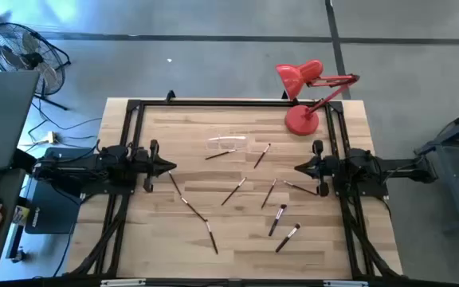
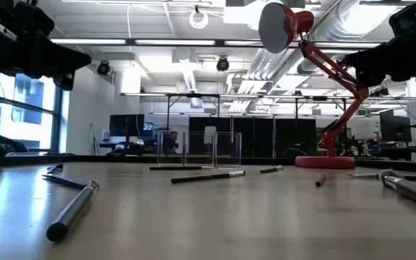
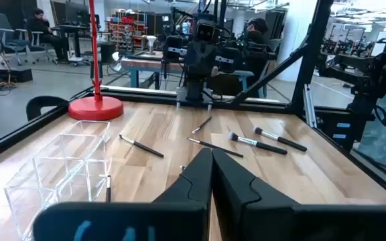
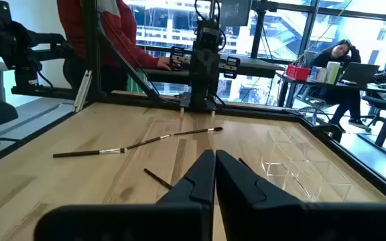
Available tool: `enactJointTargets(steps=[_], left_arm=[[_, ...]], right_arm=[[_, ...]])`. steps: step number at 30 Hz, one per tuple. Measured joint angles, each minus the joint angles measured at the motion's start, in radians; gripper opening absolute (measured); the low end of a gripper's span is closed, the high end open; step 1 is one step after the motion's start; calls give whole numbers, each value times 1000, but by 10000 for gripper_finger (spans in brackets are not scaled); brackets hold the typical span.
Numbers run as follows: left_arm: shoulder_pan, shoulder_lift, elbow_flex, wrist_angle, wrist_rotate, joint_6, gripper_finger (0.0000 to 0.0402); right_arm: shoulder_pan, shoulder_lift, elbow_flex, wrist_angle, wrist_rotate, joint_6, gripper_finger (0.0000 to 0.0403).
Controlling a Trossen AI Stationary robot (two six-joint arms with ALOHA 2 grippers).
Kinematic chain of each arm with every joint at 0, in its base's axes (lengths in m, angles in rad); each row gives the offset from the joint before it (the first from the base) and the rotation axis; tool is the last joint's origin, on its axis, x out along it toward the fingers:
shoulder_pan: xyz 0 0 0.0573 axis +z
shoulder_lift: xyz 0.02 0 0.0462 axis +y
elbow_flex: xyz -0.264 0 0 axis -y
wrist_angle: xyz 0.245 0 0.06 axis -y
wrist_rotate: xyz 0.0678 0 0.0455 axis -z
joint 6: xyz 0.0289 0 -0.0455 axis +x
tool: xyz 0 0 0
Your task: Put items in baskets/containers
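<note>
Makeup brushes (image 1: 233,192): about ten, thin, dark-handled, lying loose and flat across the middle and near half of the wooden table (image 1: 190,247); several in a scatter between the two arms, two with dark bristle heads and pale collars toward the near right edge.
Clear plastic holder (image 1: 227,143): toward the far side of the table, centre, upright; one brush (image 1: 220,154) lies just beside its near side; nothing can be made out inside it.
Open room: bare wood along the left and near edges.
Left gripper (image 1: 171,167): at the left edge, raised over the table, fingers pressed together, holding nothing.
Right gripper (image 1: 299,168): at the right edge, raised, fingers together, empty.
Red desk lamp (image 1: 303,119): far right corner.
</note>
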Motion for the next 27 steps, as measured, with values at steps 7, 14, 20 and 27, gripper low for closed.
enactJointTargets(steps=[7, 14, 20, 27], left_arm=[[0, 0, 0, 0, 0, 0, 3], [0, 0, 0, 0, 0, 0, 3], [0, 0, 0, 0, 0, 0, 3], [0, 0, 0, 0, 0, 0, 3]], right_arm=[[0, 0, 0, 0, 0, 0, 5], [0, 0, 0, 0, 0, 0, 4], [0, 0, 0, 0, 0, 0, 7], [0, 0, 0, 0, 0, 0, 9]])
